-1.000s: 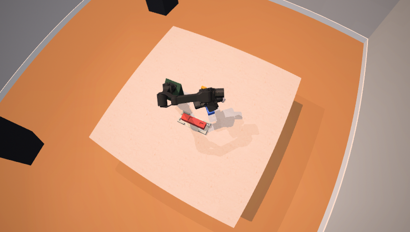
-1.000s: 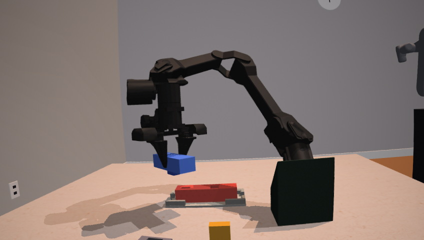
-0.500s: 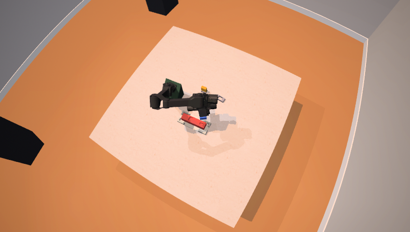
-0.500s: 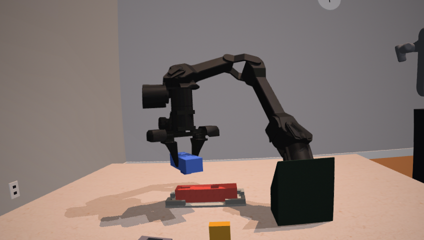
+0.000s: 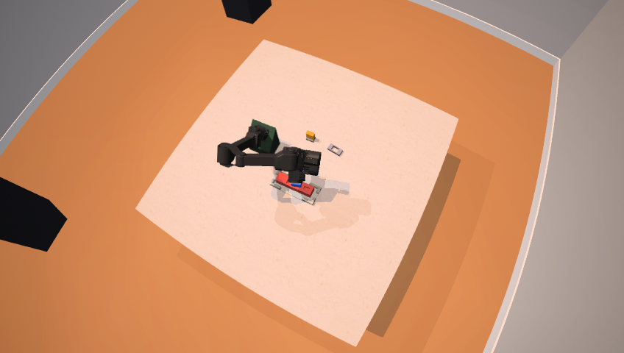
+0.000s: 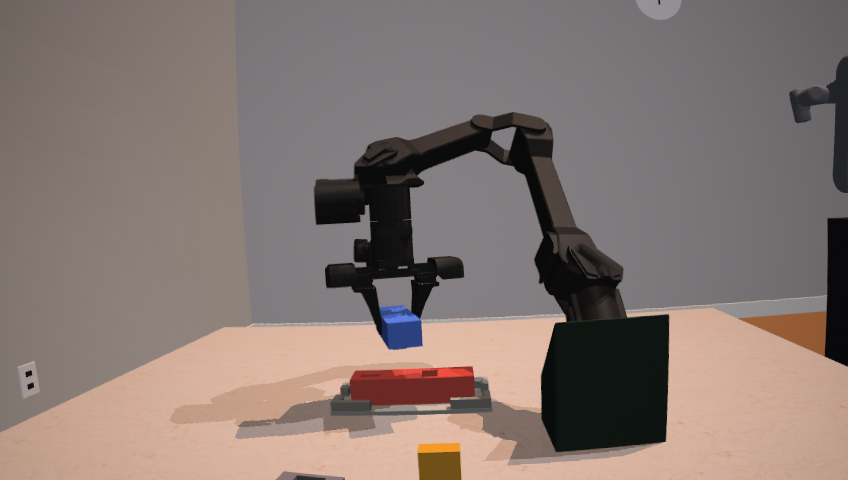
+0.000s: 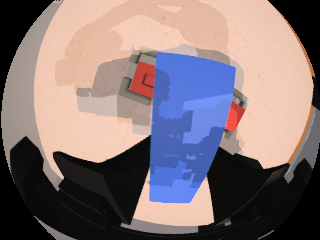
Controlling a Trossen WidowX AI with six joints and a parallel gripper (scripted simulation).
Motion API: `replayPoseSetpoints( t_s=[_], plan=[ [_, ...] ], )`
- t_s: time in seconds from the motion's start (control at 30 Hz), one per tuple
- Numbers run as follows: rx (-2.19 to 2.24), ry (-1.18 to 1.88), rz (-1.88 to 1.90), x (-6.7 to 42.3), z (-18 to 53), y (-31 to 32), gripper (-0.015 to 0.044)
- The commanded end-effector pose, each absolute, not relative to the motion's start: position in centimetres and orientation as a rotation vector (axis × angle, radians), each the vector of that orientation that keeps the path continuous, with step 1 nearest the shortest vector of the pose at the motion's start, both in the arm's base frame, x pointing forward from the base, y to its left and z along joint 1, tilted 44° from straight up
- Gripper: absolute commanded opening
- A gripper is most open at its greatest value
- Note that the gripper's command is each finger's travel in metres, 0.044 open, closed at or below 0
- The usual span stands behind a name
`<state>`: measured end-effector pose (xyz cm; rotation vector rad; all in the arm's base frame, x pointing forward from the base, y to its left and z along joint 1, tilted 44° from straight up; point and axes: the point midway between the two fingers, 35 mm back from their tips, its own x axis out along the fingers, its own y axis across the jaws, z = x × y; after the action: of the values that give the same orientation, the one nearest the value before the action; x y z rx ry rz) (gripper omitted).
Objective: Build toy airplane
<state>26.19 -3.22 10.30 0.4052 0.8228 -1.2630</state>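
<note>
The red fuselage lies flat in the grey cradle; two dark sockets show on its top. My gripper is shut on the blue wing and holds it in the air above the fuselage, crosswise to it. In the wrist view the wing hides the middle of the fuselage. The orange tail fin stands on the table, away from the jig.
A small grey frame lies flat on the table near the tail fin. The arm's dark green base block stands beside the cradle. Dark blocks stand on the floor beyond the table.
</note>
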Motion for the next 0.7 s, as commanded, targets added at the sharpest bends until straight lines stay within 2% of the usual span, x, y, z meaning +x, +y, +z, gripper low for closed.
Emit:
replayPoseSetpoints(
  t_s=[0.0,0.47,0.67],
  plan=[
    [0.453,0.775,-1.296,25.3,10.6,-4.1,0.0],
    [0.6,0.634,-1.39,22.5,11.2,-6.7,0.0],
    [0.6,0.634,-1.39,22.5,11.2,-6.7,0.0157]
  ],
)
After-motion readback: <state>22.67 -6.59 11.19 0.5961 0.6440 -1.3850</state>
